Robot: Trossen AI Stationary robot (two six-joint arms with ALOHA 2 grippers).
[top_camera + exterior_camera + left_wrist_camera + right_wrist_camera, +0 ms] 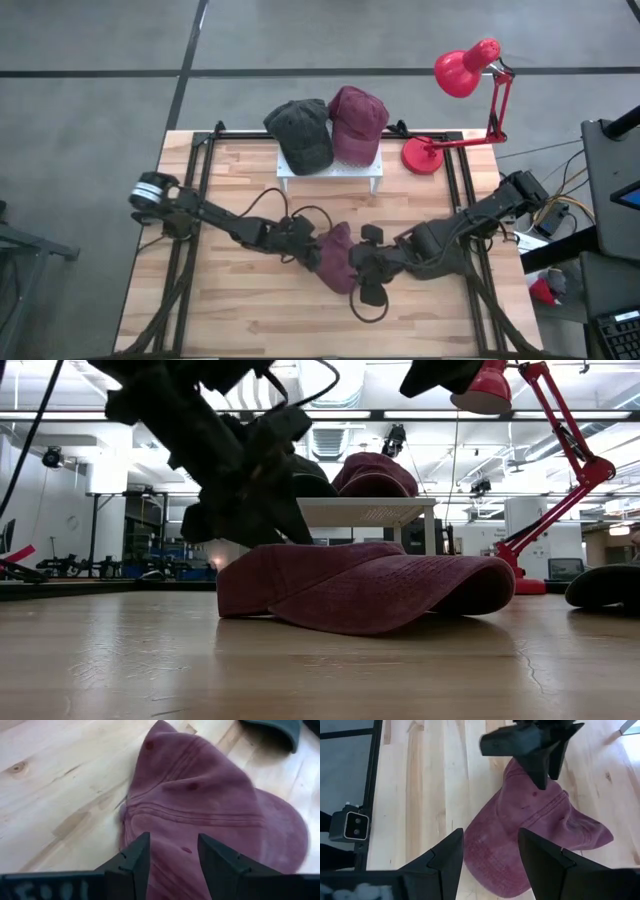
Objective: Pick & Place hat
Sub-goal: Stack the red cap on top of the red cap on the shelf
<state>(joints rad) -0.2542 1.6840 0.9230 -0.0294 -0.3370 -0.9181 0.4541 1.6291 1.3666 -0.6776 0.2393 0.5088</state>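
A maroon hat (338, 262) lies flat on the wooden table's middle, crown and brim both resting on the boards (370, 585). My left gripper (172, 842) is open and slants down from the table's left, its fingertips at the hat's crown (535, 795). My right gripper (490, 837) is open and hangs above the hat's brim end (495, 865), coming from the table's right and clear of the hat. My left gripper stands open with its fingertips (540, 780) at the crown (190, 785) of the hat, slanting down from the table's left. I cannot tell whether the fingertips touch the cloth. The hat lies flat on the table.
At the far edge stands a white rack (330, 172) carrying a dark grey cap (300, 132) and a maroon cap (357, 122). A red desk lamp (465, 72) stands at the far right. A dark rounded thing (605, 585) lies at the low view's right. Bare boards lie at the near edge.
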